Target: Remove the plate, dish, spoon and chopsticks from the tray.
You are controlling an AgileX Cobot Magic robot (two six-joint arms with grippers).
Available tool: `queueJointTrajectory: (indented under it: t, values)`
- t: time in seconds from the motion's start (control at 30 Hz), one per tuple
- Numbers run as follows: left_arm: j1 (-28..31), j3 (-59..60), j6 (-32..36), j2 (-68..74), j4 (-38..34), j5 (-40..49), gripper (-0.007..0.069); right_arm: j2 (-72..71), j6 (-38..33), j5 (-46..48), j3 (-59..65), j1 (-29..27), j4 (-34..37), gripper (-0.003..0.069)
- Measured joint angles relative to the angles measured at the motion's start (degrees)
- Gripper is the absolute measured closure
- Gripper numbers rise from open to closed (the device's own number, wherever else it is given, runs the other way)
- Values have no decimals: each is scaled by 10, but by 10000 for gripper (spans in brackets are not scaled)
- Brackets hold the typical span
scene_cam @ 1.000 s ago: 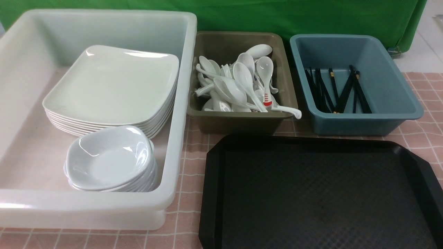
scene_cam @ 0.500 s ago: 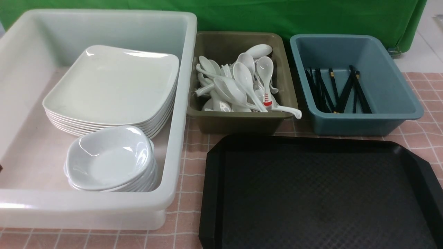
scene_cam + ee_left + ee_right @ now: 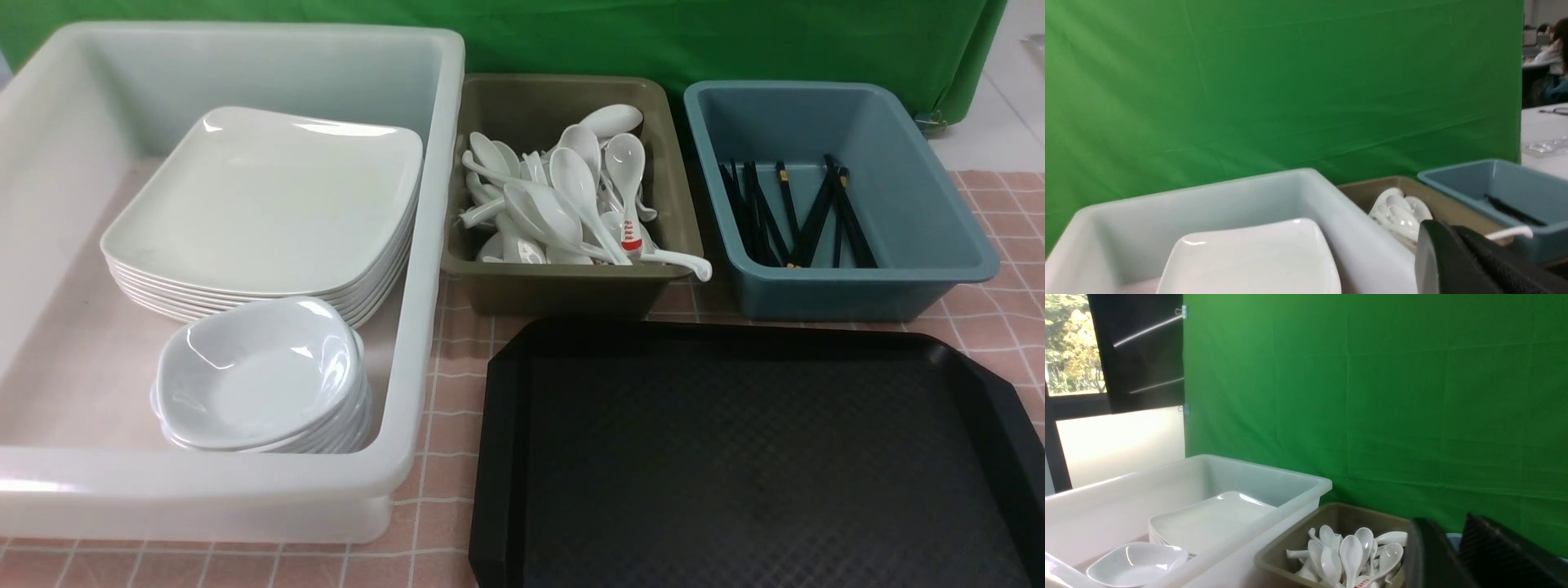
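Front view is showing the black tray (image 3: 759, 457) sitting bare at the table's near right, nothing lying on its diamond-textured floor. The plate (image 3: 261, 204) is topping a stack in the white tub (image 3: 433, 245) at the table's left, with the dish (image 3: 253, 371) topping a smaller stack at that tub's near side. White spoons (image 3: 571, 192) are filling the olive bin (image 3: 571, 290), and black chopsticks (image 3: 796, 216) are lying in the blue-grey bin (image 3: 865, 294). Neither arm is reaching into this view, so I judge no pick is remaining. Wrist views are showing the left gripper (image 3: 1470, 261) pressed together, holding nothing, and the right gripper (image 3: 1457, 555) standing slightly parted, empty.
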Motion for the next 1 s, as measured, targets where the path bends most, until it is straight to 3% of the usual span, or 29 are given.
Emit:
queueJointTrajectory:
  t: [0.27, 0.43, 0.53, 0.7, 0.87, 1.0]
  values:
    - [0, 1, 11, 0, 79, 21, 626, 0, 0, 0, 0, 0, 0, 434]
    - [0, 1, 9, 0, 86, 28, 626, 0, 0, 0, 0, 0, 0, 424]
    - [5, 5, -43, -4, 96, 45, 626, 0, 0, 0, 0, 0, 0, 421]
    - [62, 61, -79, -39, 112, 34, 626, 0, 0, 0, 0, 0, 0, 419]
    - [147, 198, -100, -56, 129, -59, 625, 0, 1, 0, 0, 0, 0, 419]
    - [154, 215, -143, -57, 179, -40, 624, 0, 0, 0, 0, 0, 0, 419]
